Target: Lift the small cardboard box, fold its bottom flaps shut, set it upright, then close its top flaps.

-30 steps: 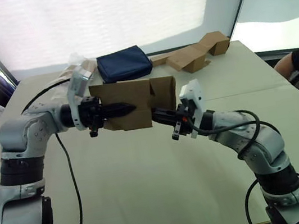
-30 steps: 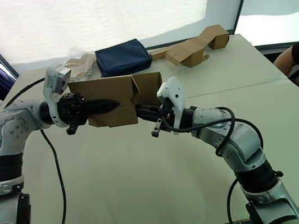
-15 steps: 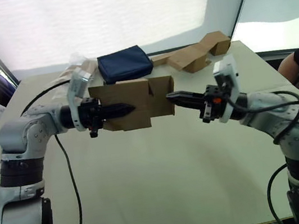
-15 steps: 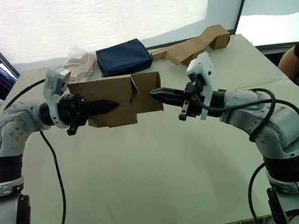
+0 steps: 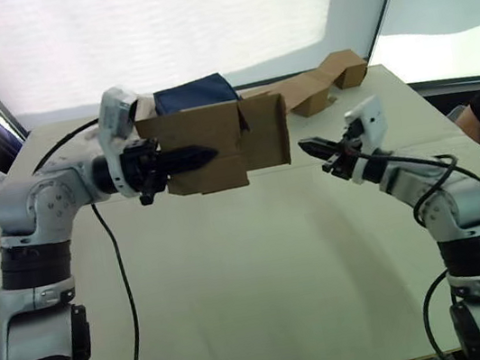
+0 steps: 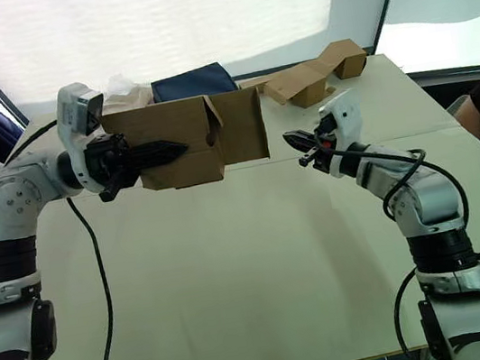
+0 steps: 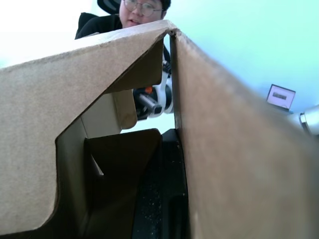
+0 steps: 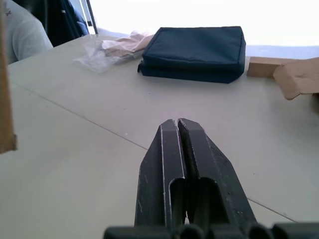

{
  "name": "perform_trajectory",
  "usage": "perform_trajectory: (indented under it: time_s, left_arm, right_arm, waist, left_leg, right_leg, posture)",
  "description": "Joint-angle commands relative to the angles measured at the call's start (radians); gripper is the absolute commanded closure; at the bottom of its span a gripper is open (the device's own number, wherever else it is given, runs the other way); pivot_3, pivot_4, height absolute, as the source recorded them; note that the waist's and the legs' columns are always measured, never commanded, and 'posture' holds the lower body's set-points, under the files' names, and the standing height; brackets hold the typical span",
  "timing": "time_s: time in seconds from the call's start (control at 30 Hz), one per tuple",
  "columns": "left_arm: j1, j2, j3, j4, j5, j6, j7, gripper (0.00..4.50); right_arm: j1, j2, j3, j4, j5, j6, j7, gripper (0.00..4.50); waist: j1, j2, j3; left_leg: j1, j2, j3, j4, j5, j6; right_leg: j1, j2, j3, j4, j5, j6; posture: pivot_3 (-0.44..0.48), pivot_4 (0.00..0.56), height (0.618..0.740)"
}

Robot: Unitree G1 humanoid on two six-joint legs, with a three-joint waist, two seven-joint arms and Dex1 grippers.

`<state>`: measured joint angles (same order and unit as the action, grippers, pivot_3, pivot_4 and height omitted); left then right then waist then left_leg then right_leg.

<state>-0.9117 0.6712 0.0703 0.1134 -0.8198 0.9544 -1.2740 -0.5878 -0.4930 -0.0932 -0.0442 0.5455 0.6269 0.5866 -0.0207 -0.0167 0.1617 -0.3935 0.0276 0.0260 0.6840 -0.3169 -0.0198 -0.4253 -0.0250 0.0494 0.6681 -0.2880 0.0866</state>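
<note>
My left gripper (image 5: 202, 156) is clamped on a side wall of the small plain brown corrugated cardboard box (image 5: 216, 145), one black finger lying across the outside face and the other inside, as the left wrist view shows along the panel. The box hangs clear above the pale tabletop (image 5: 254, 269), lying on its side with its open flapped end turned toward three o'clock. My right gripper (image 6: 292, 139) sits apart from that end, at about three o'clock of the box, its two fingers pressed together and holding nothing, tips aimed at the flaps. Beyond the box, toward twelve o'clock, lie a dark navy fabric pouch (image 8: 197, 52) and a long folded brown cardboard piece (image 5: 320, 80).

I judge the lifting done and the bottom-flap folding in hand: a flap (image 5: 265, 132) stands out at the open end. Next I should sweep the closed right fingers against it, pressing inward while the left holds the wall steady.
</note>
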Motion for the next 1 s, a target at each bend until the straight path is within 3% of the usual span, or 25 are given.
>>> perform_trajectory:
  time_s: [0.03, 0.47, 0.67, 0.87, 1.0]
  left_arm:
    - [-0.02, 0.006, 0.019, -0.012, -0.013, -0.004, -0.006, 4.5]
    - [-0.02, 0.012, 0.002, 0.004, 0.007, -0.013, -0.019, 4.5]
    - [-0.021, 0.01, 0.0, 0.004, 0.007, -0.014, -0.021, 4.5]
    - [-0.014, 0.012, 0.004, -0.007, 0.003, -0.01, -0.017, 4.5]
    - [-0.009, 0.016, 0.008, -0.013, 0.001, -0.008, -0.013, 4.5]
  right_arm:
    - [-0.038, 0.063, -0.045, -0.082, 0.133, 0.009, 0.051, 4.45]
    - [0.044, 0.113, -0.149, -0.277, 0.514, 0.215, -0.002, 4.45]
    - [0.07, 0.148, -0.144, -0.293, 0.587, 0.221, -0.053, 4.45]
    - [0.08, 0.202, -0.143, -0.266, 0.66, 0.22, -0.085, 2.16]
    - [0.089, 0.225, -0.135, -0.27, 0.696, 0.22, -0.104, 2.16]
  waist:
    - [0.0, 0.0, 0.0]
    - [0.002, 0.0, 0.0]
    - [0.001, 0.0, 0.0]
    - [0.001, 0.0, 0.0]
    - [0.001, 0.0, 0.0]
  left_leg:
    - [0.0, 0.0, 0.0, 0.0, 0.0, 0.0]
    - [0.0, 0.0, 0.0, 0.0, 0.0, 0.0]
    - [0.0, 0.0, 0.0, 0.0, 0.0, 0.0]
    - [0.0, 0.0, 0.0, 0.0, 0.0, 0.0]
    - [0.0, 0.0, 0.0, 0.0, 0.0, 0.0]
  right_leg:
    - [0.0, 0.0, 0.0, 0.0, 0.0, 0.0]
    - [0.0, -0.001, 0.0, 0.0, 0.0, 0.0]
    - [0.0, -0.001, 0.0, 0.0, 0.0, 0.0]
    - [0.0, -0.001, 0.0, 0.0, 0.0, 0.0]
    - [0.0, -0.001, 0.0, 0.0, 0.0, 0.0]
  posture:
    - [0.0, 0.15, 0.74]
    - [0.0, 0.15, 0.74]
    - [0.0, 0.15, 0.74]
    - [0.0, 0.15, 0.74]
    - [0.0, 0.15, 0.74]
